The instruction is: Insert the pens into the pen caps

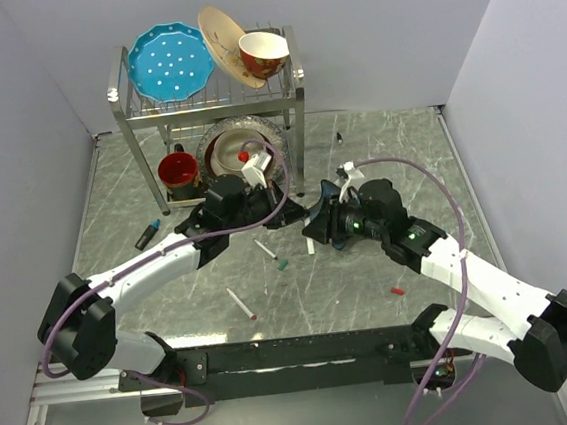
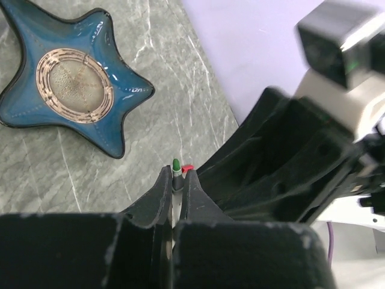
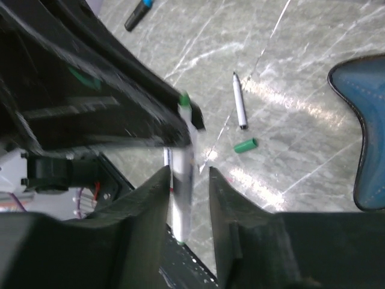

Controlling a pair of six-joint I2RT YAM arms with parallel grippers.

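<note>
Left gripper (image 2: 175, 180): pinching narrow on the green-tipped pen (image 2: 175, 165), with the green end poking out on one side and most of the white barrel on the other.
Right gripper (image 3: 187, 186): standing partly open; the white barrel is running between its fingers, lying against one with a gap showing at the other, so it seems not to be clamping.
Pen's axis: lying across the left gripper's fingers with the tip pointing out to the side; in the right wrist view the barrel is running lengthwise through the right gripper, green end at the far side.
Green cap (image 3: 245, 145): lying on its side on the tabletop (image 3: 313, 72), below and beyond the right gripper, off to one side of its fingers, with its long axis crossing the held pen's axis.
Nearer arm: the right gripper is looking nearer to the cap.
Coming move: probably the right gripper closing on the pen's barrel and the left one letting go.
Others waiting: the black-tipped pen (image 3: 239, 99) is lying just beyond the cap, the blue-ended marker (image 3: 137, 13) well beyond the right gripper.
</note>
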